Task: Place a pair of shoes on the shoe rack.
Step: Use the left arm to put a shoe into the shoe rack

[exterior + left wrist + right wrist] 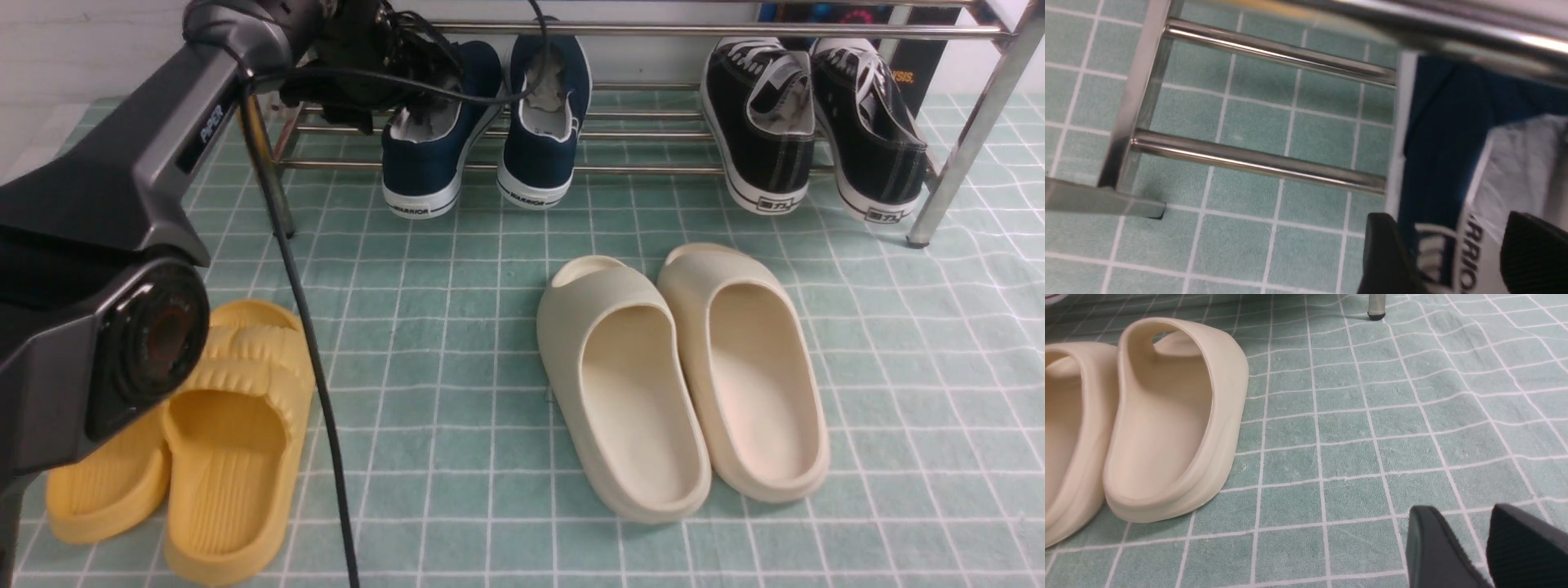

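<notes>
The green checked cloth (457, 343) fills most of the front view. The shoe rack (620, 170) runs along the top of the frame, its upper shelf cut off. The left arm (163, 163) crosses the left side and reaches to the upper left, where its end is a dark tangle of cables over the rack.

Cream slides (620, 384) lie at centre right, yellow slides (229, 441) at lower left, partly behind the arm, and black sneakers (763, 122) sit on the rack at upper right. The pair of shoes rests on the rack's lower bars at upper centre. The left-hand navy shoe (424, 159) and the right-hand navy shoe (539, 155) both have their heels toward the camera and their long axes across the bars. The left-hand one is angled slightly.

The left gripper (1453, 245) is directly at that shoe. In the left wrist view its fingers (1384, 253) stand wide, straddling the collar without pinching it. Whether a pad touches the canvas cannot be told. Placement looks nearly done, but the coming move is probably to close on the left-hand navy shoe and shift it.

The right gripper (1470, 516) is far from the pair. It hovers over bare cloth near a cream slide, with its jaws narrowly apart and empty. The right arm does not show in the front view. The navy toes are mostly in view.
</notes>
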Available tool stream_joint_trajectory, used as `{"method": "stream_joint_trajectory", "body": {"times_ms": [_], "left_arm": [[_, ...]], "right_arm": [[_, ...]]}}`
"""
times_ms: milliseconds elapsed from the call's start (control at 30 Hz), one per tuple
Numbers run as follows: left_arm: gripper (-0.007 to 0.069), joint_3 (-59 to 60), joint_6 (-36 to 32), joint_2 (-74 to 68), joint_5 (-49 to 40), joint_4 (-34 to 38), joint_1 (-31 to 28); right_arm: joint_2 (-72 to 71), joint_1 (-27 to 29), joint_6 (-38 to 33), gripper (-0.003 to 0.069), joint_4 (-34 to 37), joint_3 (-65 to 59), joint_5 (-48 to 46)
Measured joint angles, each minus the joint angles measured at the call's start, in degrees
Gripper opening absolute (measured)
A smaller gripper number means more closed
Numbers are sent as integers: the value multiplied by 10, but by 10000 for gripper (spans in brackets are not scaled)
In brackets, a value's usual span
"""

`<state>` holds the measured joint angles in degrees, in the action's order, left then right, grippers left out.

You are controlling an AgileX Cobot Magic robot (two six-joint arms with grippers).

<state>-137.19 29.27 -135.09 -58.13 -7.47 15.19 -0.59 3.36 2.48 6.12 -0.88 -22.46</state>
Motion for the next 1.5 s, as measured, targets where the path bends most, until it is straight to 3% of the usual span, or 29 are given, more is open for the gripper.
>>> {"method": "stream_joint_trajectory", "body": {"times_ms": [100,167,200,233,267,600,1233,1400,1500], "left_arm": [[275,0,32,-15,18,-12,0],[149,0,52,-22,28,-15,1],[137,0,54,-22,29,-16,1],[41,0,64,-22,32,-21,1],[14,0,68,-22,32,-22,1],[22,-27,103,-28,30,-26,1],[22,-37,107,-30,14,-44,1],[22,-39,107,-30,12,-103,15],[22,-39,107,-30,16,-185,41]], "right_arm": [[0,0,0,239,0,0,0],[0,0,0,239,0,0,0],[0,0,0,239,0,0,0],[0,0,0,239,0,0,0],[0,0,0,239,0,0,0],[0,0,0,239,0,0,0],[0,0,0,239,0,0,0],[0,0,0,239,0,0,0],[0,0,0,239,0,0,0]]}}
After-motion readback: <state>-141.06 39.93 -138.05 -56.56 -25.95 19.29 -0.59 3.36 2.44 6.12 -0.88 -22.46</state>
